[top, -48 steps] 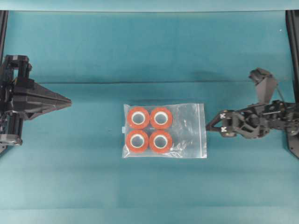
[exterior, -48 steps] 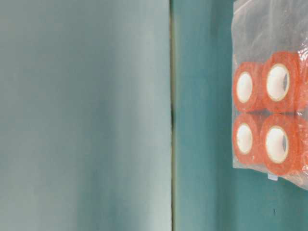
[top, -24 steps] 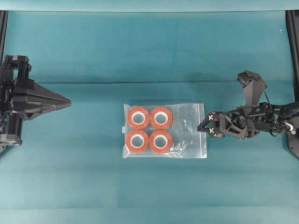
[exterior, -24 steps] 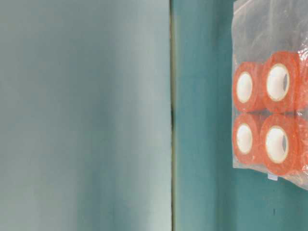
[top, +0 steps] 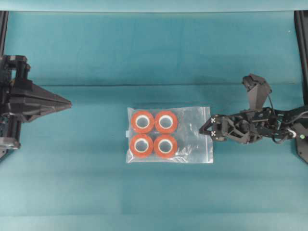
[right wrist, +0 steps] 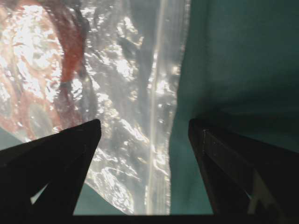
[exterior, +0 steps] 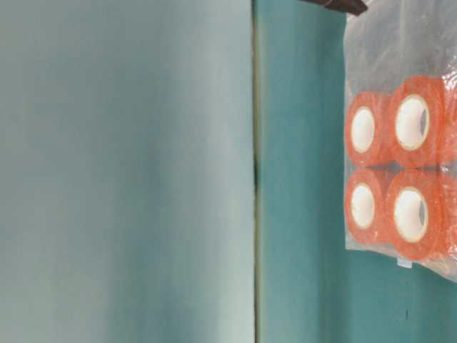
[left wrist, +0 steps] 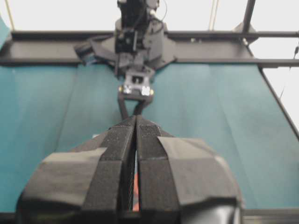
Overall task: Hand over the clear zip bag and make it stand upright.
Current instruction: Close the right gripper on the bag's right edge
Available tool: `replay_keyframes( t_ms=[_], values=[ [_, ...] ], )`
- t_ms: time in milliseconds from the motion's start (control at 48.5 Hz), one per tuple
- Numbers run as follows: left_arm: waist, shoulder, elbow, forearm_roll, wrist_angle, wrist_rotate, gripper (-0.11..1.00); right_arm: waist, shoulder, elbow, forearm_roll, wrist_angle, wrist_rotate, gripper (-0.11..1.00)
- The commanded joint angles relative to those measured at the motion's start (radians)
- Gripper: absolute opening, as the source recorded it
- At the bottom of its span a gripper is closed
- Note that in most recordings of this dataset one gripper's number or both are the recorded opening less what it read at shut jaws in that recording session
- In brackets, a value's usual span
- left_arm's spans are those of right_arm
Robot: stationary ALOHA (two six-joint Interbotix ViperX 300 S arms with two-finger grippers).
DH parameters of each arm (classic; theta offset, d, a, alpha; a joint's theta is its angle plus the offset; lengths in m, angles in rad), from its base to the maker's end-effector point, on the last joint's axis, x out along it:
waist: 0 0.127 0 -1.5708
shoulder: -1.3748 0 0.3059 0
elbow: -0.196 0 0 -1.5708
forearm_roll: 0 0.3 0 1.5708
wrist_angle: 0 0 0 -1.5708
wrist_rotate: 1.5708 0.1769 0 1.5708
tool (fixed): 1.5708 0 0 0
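The left gripper (top: 67, 103) is held level at the left edge of the teal table (top: 154, 53), jaws pressed together on nothing, well apart from the clear zip bag (top: 190, 137). The bag lies flat at mid-table, four orange-red tape rolls (top: 154, 134) packed in its left half. The right gripper (top: 206, 130) is spread wide and empty, its fingers astride the bag's zip edge; since a second ago it has been advanced leftward to that edge.

The clear zip bag (top: 169, 135) lies flat mid-table, four orange tape rolls inside.
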Motion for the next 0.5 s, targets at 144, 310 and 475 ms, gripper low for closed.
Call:
replay_keyframes(
  t_ms=[144, 310, 475],
  values=[
    [0.002, -0.006, -0.028, 0.002, -0.003, 0.002, -0.01, 0.006, 0.037, -0.063, 0.002, -0.049, 0.008, 0.93],
    [0.002, -0.005, -0.028, 0.002, -0.005, 0.002, -0.01, 0.011, 0.064, -0.081, 0.002, -0.051, 0.008, 0.93],
    [0.003, -0.002, -0.031, 0.002, -0.003, 0.002, -0.01, 0.012, 0.078, -0.086, 0.002, -0.058, 0.008, 0.93]
  ],
)
